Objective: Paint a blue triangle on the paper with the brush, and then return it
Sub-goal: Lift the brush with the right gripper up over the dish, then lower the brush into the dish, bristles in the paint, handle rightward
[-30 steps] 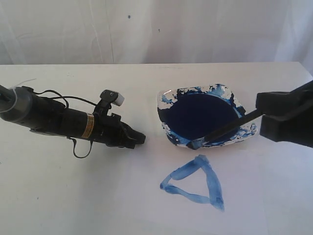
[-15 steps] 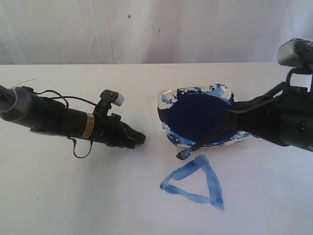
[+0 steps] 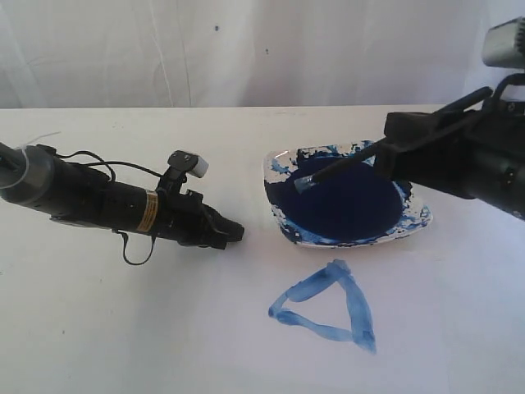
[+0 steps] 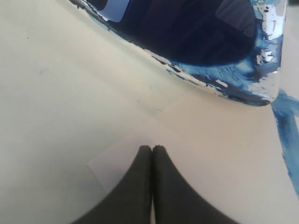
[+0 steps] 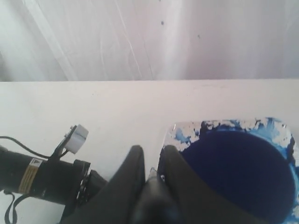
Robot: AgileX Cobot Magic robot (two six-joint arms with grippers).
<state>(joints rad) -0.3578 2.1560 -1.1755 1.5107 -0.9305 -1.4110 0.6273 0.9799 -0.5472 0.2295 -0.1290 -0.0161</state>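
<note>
- Blue triangle [image 3: 354, 310] looks closed on the paper [image 3: 410, 312], all 3 sides joined, just in front of the dish [image 3: 279, 164]. So painting's prob done?
- I'd say so. Step now = the return leg. Right gripper [image 3: 400, 141] has the brush [image 3: 340, 167], fingers [image 5: 136, 163] pinching the handle btw them. Wrist view shows the shaft in the gap.
- Where's the brush exactly?
- Over the dish, bristle end above the far-left part of the dark paint pool [image 3: 353, 205]. Touching the paint or not, can't tell.
- Which way's it pointing?
- Exterior view: long axis runs diagonal, tip low & toward the left arm's side, handle rising back to the right gripper. Shallow tilt, nowhere near upright.
- Next move?
- Imo lower it till the shaft rests across the dish rim w/ bristles inside. Then spread the fingers & back off w/o dragging it. Risk: thin stick could roll off the rim.
- Left gripper [image 3: 234, 232]?
- Down at the counter [image 3: 123, 131], tip by the paper's corner, near the dish but apart from it. Its fingers are pressed together, holding nothing.
</note>
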